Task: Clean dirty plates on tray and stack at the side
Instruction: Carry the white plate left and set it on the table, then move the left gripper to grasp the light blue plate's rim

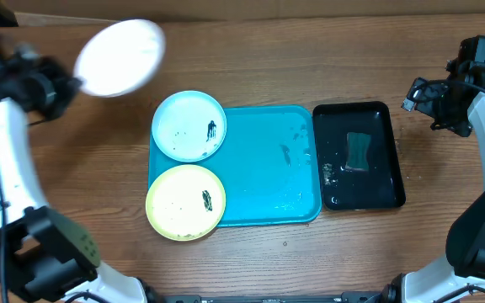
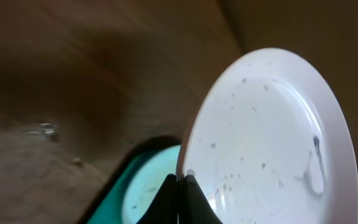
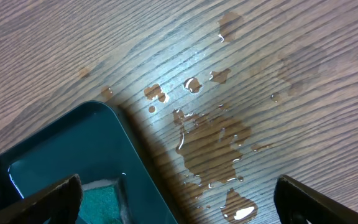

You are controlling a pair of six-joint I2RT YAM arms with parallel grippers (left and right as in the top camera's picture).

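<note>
**One plate lifted, two smeared ones waiting**

The white plate (image 1: 120,56) is off the tray (image 1: 268,168), held in the air over the table's far left corner. In the left wrist view it carries water drops and one small dark mark, so it looks mostly clean. No stack is started at the side yet. The light blue plate (image 1: 189,125) and the yellow-green plate (image 1: 185,201) lie on the tray's left end, each with a dark smear, so most of the work is judged to remain.

The left gripper (image 2: 180,193) pinches the white plate's rim, tilting it. The right gripper (image 1: 432,99) hangs empty, jaws wide, beyond the black tray (image 1: 386,194), where the sponge (image 1: 359,150) lies.
</note>
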